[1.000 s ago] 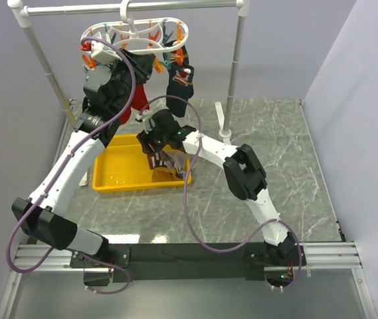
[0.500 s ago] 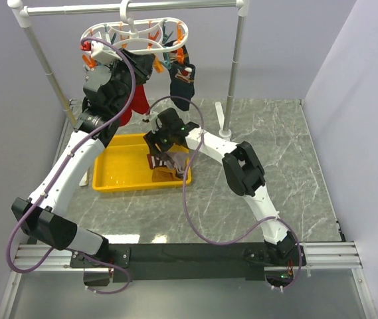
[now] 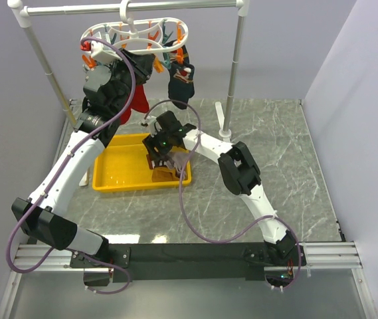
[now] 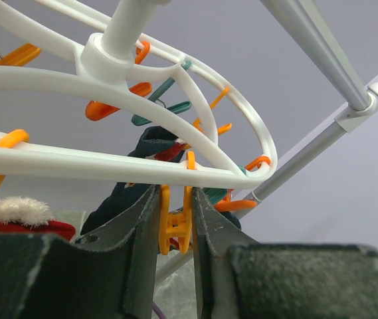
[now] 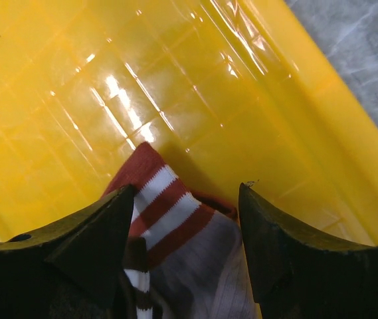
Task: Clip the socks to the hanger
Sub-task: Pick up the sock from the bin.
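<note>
The white oval hanger hangs by its hook from the rail, with orange and teal clothespins under it. A dark sock and a red sock hang from it. My left gripper is raised under the ring and shut on an orange clothespin. My right gripper is low in the yellow tray, open, its fingers either side of a red cuff with white stripes. A grey sock and a brown striped cuff lie beside it.
The white stand's right pole and its foot rise just right of the tray. The left pole slants behind the left arm. A purple cable loops over the marble tabletop.
My right gripper has moved left and down into the tray and opened a little wider over the socks. The left gripper stays shut on the clothespin.
</note>
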`<act>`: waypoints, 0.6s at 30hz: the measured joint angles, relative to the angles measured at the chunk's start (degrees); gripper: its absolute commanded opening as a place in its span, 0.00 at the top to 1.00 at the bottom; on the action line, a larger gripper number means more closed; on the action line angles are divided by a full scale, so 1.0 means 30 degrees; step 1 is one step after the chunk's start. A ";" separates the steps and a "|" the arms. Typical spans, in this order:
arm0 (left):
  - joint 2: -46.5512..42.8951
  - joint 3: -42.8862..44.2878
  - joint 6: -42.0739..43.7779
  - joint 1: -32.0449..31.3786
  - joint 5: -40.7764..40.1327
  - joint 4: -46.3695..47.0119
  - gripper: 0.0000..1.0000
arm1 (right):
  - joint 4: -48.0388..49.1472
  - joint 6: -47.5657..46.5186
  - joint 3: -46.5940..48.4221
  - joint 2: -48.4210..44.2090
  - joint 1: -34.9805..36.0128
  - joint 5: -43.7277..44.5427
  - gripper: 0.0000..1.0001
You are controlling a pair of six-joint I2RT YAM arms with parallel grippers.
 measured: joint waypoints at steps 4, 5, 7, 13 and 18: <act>0.0000 0.0000 0.0000 0.0000 0.0000 0.0000 0.73 | -0.0095 0.0000 0.0182 0.0007 0.0022 -0.0109 0.54; 0.0000 0.0000 0.0000 0.0000 0.0007 0.0000 0.73 | -0.0131 0.0066 0.0182 0.0029 0.0022 -0.0131 0.61; 0.0000 0.0000 -0.0007 0.0000 0.0000 0.0000 0.73 | -0.0226 0.0117 0.0182 0.0066 0.0022 -0.0182 0.85; 0.0000 -0.0007 -0.0029 0.0000 0.0000 0.0000 0.73 | -0.0211 0.0423 0.0029 0.0058 0.0015 -0.0729 1.00; 0.0000 -0.0015 -0.0029 0.0015 0.0000 0.0015 0.73 | 0.1960 0.1792 -0.3126 -0.1421 -0.0036 -0.1137 1.00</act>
